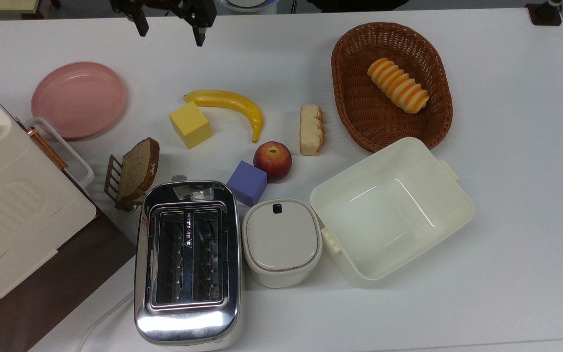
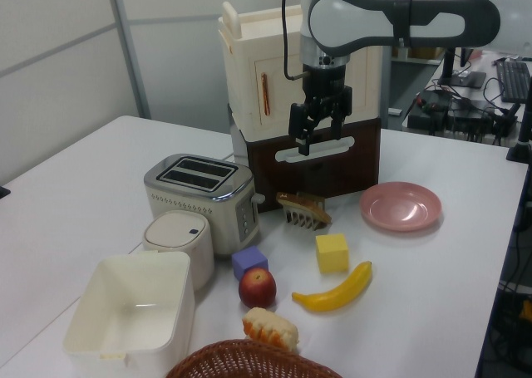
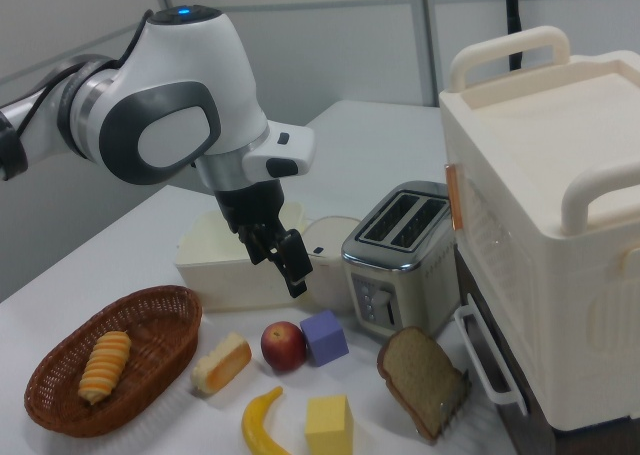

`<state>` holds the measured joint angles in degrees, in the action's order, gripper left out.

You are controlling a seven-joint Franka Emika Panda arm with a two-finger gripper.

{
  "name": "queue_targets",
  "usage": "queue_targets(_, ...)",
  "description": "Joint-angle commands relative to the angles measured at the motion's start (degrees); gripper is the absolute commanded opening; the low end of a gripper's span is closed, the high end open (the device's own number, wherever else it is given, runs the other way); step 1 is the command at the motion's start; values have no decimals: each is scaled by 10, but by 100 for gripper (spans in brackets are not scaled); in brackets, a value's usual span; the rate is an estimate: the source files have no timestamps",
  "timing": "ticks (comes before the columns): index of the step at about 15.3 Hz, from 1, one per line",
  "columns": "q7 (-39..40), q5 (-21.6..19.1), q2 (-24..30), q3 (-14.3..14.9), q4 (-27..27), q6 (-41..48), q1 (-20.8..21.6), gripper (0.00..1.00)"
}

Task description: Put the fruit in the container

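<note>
Banana [image 1: 232, 105]: on the white surface [image 1: 506, 195], below and clear of the tool, beside a yellow cube [image 1: 190, 124]
Tool [image 1: 169, 28]: raised, fingers apart, gripping nothing
Container [image 1: 391, 208]: open tub, well apart from the tool, past the apple [image 1: 272, 161]

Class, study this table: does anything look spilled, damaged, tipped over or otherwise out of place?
Nothing stands out. The banana lies intact on the table, the container sits upright and empty, and the open gripper hangs above, touching nothing.
</note>
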<state>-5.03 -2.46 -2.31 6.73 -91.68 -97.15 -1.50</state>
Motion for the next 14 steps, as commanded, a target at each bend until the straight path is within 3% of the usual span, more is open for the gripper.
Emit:
queue_targets(1, 15, 29, -11, 0, 17, 40, 6, 100)
queue_targets(14, 22, 27, -9, -1, 16, 38, 6, 100)
